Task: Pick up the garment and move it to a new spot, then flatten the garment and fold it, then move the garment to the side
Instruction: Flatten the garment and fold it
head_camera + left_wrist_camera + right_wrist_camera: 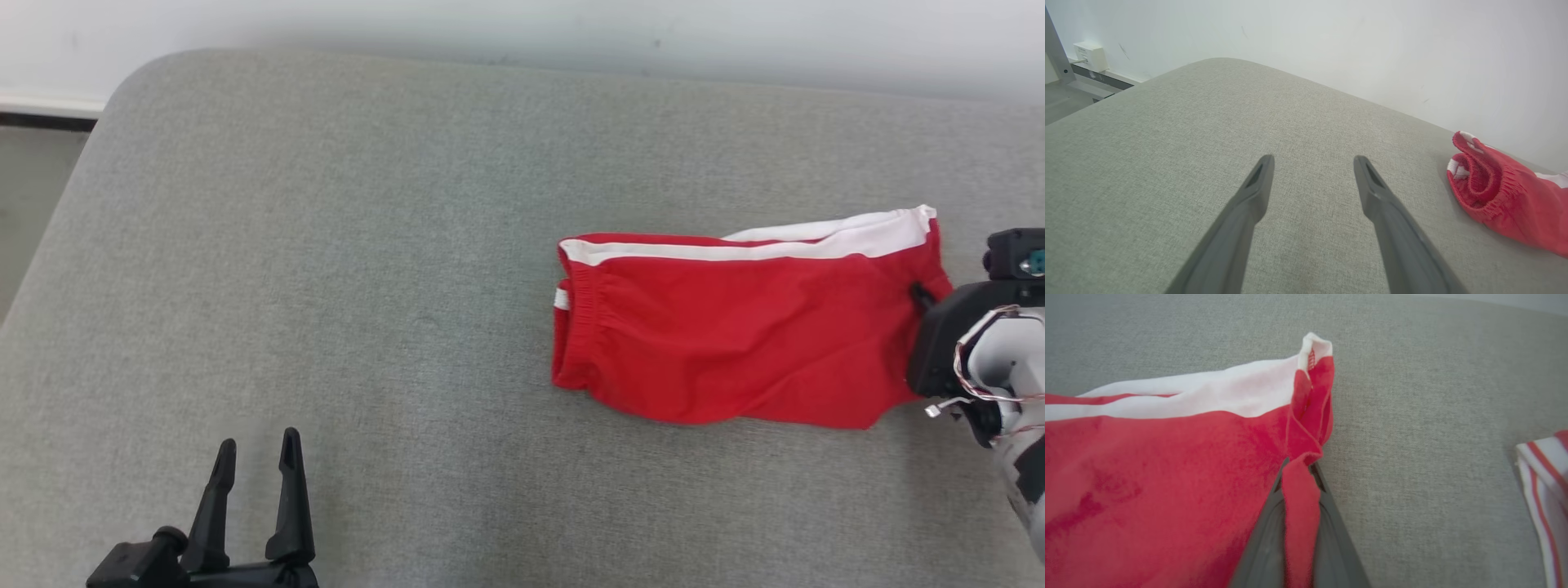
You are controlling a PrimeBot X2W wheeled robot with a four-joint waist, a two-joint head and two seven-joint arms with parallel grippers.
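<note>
The garment (735, 335) is a pair of red shorts with a white side stripe, lying folded on the grey cushioned surface (367, 245) at the right. Its elastic waistband (1478, 179) points left. My right gripper (921, 296) is shut on the garment's right hem; in the right wrist view a strip of red cloth (1300, 506) is pinched between the two dark fingers (1327, 522) at my right gripper (1299, 462). My left gripper (257, 449) stands open near the front left, far from the garment, with nothing between its fingers (1249, 204).
A second cloth with red and white stripes (1545, 477) lies at the right edge of the right wrist view. A white wall (522, 33) runs behind the surface. Its rounded left edge (73, 188) drops to the floor.
</note>
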